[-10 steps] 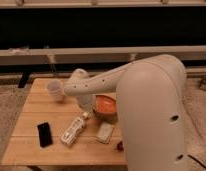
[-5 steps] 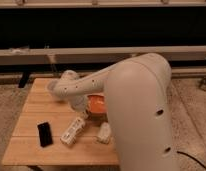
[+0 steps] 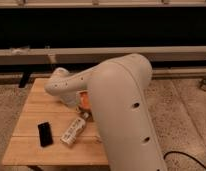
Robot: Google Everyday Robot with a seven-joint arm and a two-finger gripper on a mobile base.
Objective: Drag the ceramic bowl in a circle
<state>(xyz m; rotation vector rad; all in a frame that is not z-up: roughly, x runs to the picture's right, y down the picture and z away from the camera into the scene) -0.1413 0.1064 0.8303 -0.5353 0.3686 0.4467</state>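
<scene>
Swung my arm (image 3: 121, 100) further across view, now covering most of bowl (image 3: 85, 99); orange sliver shows at worktop (image 3: 41, 107) centre. Claw hidden behind arm, state unknown. Phone (image 3: 44, 134) at 7 o'clock of bowl.

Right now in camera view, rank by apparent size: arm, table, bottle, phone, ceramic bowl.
arm, nearness inflates it
table
bottle, phone: alike
ceramic bowl: only a sliver shows
The hand is hidden behind the arm.

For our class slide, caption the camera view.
Robot arm hides most of the ceramic bowl on the wooden table; gripper hidden behind the arm.
</scene>
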